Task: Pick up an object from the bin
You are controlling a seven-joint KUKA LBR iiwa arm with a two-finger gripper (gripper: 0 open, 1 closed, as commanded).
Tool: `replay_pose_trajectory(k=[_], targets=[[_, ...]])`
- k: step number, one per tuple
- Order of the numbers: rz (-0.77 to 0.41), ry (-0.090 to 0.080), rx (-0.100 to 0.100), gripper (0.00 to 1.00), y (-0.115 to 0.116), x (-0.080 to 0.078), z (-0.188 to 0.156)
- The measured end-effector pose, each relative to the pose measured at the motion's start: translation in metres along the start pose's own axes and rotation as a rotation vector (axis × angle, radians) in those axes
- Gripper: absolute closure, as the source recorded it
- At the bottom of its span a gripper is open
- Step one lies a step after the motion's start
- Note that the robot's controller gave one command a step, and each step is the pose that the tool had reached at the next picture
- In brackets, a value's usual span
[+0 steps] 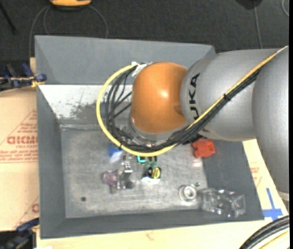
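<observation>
Over the middle of the grey bin (pixel 50 139), I am hovering the pincer (pixel 127 174) above a small cluster, presumably lining up a grab: a purple piece (pixel 109 178) just beside it, a green-and-yellow piece (pixel 150 173) opposite. Spread or pressed together, I cannot tell.

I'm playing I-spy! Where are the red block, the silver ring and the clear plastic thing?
red block (pixel 204 149), camera view, its top face.
silver ring (pixel 188 192), camera view, its top.
clear plastic thing (pixel 222 202), camera view, its middle.

block (pixel 203 148) right of small heap (pixel 130 174), ring (pixel 188 193) in front of block
</observation>
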State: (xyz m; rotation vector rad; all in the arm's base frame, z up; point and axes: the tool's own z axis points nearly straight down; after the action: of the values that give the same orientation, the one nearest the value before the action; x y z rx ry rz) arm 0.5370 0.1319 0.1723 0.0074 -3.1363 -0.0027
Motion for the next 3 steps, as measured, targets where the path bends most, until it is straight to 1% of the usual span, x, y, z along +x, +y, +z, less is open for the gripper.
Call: replay_pose_trajectory(k=[1,2,3], targets=[[0.244,-0.018,-0.006,0.0,-0.0356,0.0239,0.1004],[0.243,-0.013,-0.005,0.0,-0.0338,0.0216,0.0978],[0.39,-0.016,-0.009,0.0,-0.0435,0.0231,0.0985]])
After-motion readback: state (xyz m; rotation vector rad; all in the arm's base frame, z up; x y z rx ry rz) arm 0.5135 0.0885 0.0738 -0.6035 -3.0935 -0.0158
